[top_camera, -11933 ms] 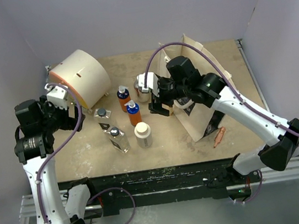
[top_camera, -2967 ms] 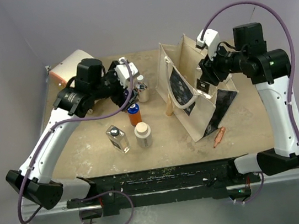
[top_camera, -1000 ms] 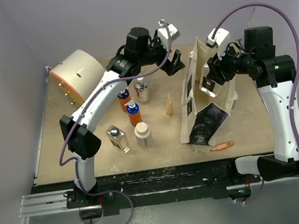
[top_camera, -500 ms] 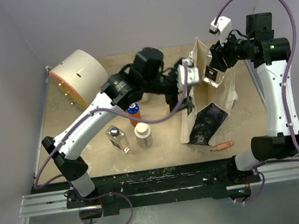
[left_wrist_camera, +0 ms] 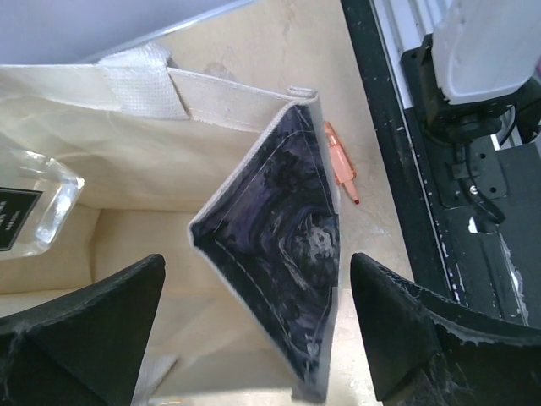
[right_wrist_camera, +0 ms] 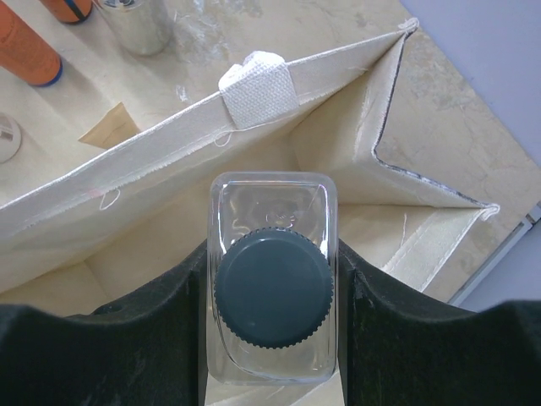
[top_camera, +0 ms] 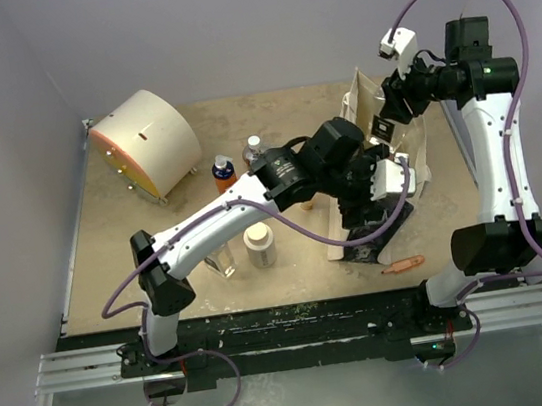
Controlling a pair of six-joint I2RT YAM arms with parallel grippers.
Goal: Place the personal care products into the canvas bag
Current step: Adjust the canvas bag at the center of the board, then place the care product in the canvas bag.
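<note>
Clear plastic sat pinched between the fingers of the right gripper (right_wrist_camera: pixel 272 272), which was clenched on the shoulders of a clear squarish bottle (right_wrist_camera: pixel 272 203). The bottle's black cap faced up, and it was held above the open mouth of the canvas bag (right_wrist_camera: pixel 152 182). Seen from above, the bag stood at about 3 o'clock on the table (top_camera: pixel 115 245), with the right gripper over its 12 o'clock end.

The left gripper (left_wrist_camera: pixel 254 271) hung over the same mouth, its jaws spread wide with nothing between them. Beneath it the bag's dark printed panel folded inward.

An orange bottle (top_camera: pixel 223 172), a silver bottle (top_camera: pixel 255 151) and a cream-white bottle (top_camera: pixel 260 245) stood on the table toward the bag's 9 o'clock, apart from it. An orange stick (top_camera: pixel 402 265) lay just beside the bag at its 6 o'clock.
</note>
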